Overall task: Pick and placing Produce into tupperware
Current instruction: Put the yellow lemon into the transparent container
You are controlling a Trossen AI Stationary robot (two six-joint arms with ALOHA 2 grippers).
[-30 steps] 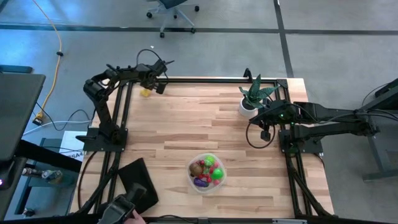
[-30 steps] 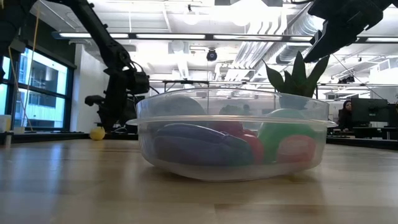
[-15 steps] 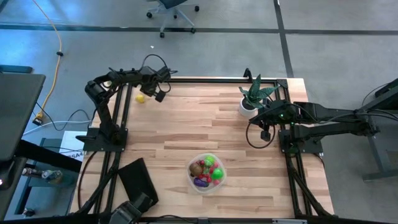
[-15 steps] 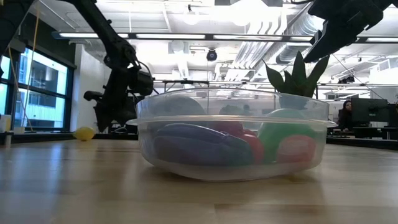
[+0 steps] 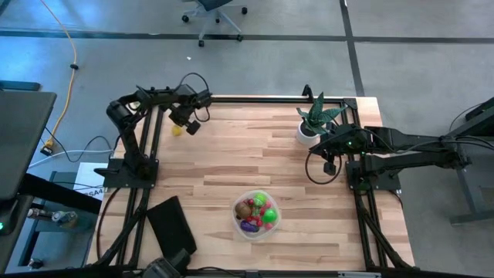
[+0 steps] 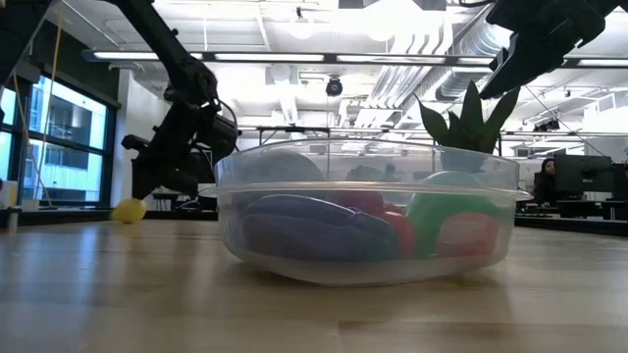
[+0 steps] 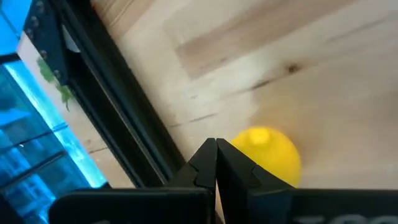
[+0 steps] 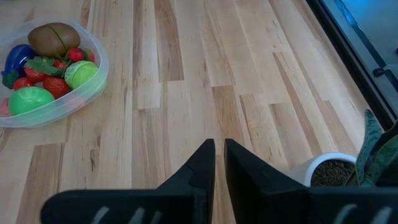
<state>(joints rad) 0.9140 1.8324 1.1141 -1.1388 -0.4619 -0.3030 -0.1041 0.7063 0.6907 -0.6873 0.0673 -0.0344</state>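
Observation:
The yellow produce piece point(image 5: 177, 130) lies on the table near its far left corner, also seen in the low view point(image 6: 127, 209). My left gripper point(image 5: 187, 123) is shut and hangs right beside it, its fingertips point(image 7: 216, 149) in front of the yellow piece point(image 7: 268, 155). The clear round tupperware point(image 5: 257, 214) sits near the table's near edge and holds green, red, purple and brown produce point(image 8: 37, 68). My right gripper point(image 5: 329, 165) is shut and waits over the right side of the table, touching nothing. My left gripper's shut fingers point(image 7: 233, 165) slant down from the far side next to the yellow piece's side point(image 7: 255, 146), which rests on the table. I cannot tell whether the fingers touch it, as they cover the near side of the piece.
A spiky green plant in a white pot point(image 5: 315, 120) stands at the far right, close to my right arm. A flat black rectangle point(image 5: 171, 224) lies at the near left. The black frame rail point(image 7: 118, 124) runs along the left edge, beside the yellow piece.
My left gripper has moved from the far left corner toward the near edge, staying shut. The yellow piece has travelled along the table ahead of it, toward the near edge and close to the left rail.

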